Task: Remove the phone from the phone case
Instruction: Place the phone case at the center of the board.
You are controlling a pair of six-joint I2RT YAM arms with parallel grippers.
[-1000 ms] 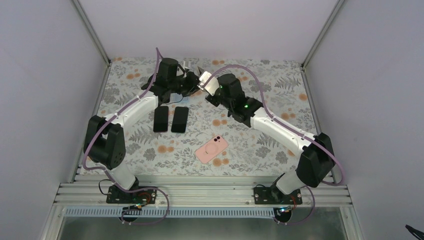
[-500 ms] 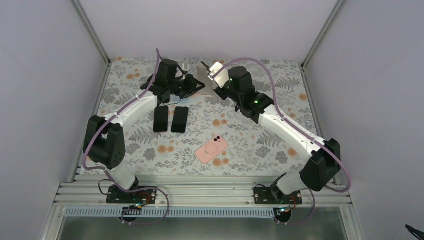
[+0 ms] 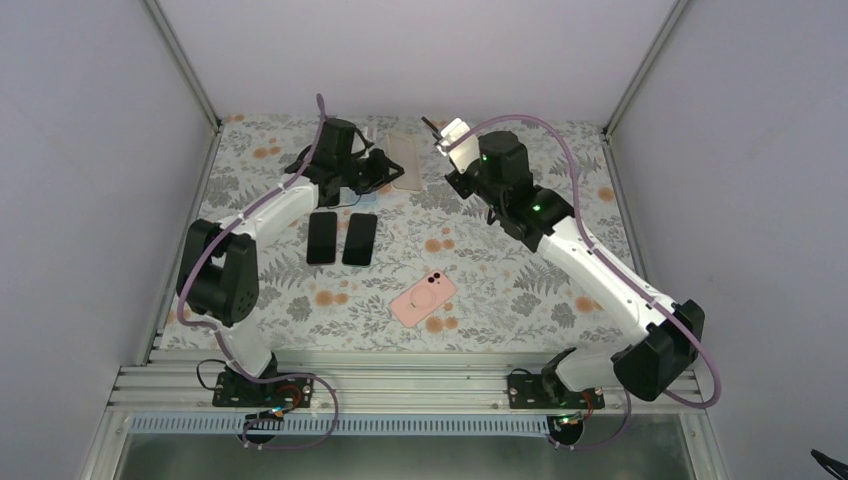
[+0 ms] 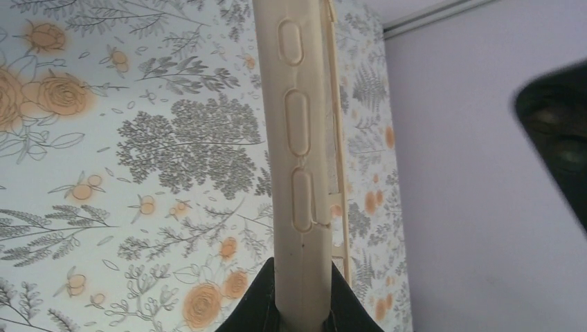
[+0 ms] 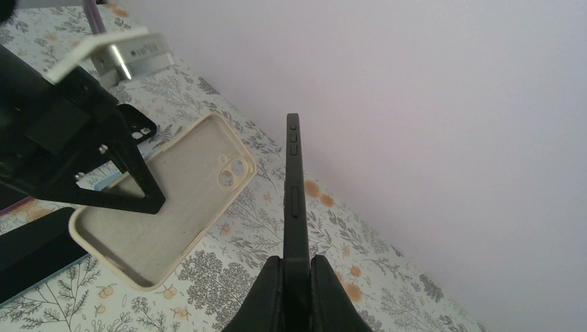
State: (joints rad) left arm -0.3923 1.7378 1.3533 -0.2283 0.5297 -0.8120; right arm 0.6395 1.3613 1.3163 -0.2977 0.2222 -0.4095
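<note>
Tabletop [image 3: 500, 300] floral, walls [image 3: 400, 50] lilac; phone [image 5: 294, 200] and case [image 3: 407, 160] held apart above it.

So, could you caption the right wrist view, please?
Right gripper pinches the black phone edge-on, beside the empty cream case in the left gripper.

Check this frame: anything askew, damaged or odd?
The cream case is cracked at the side; nothing spilled. The cream case, clamped in the left gripper, is empty; the right gripper holds the black phone clear of it. Only the pink case lies diagonal, while the two black phones near it lie parallel.
</note>
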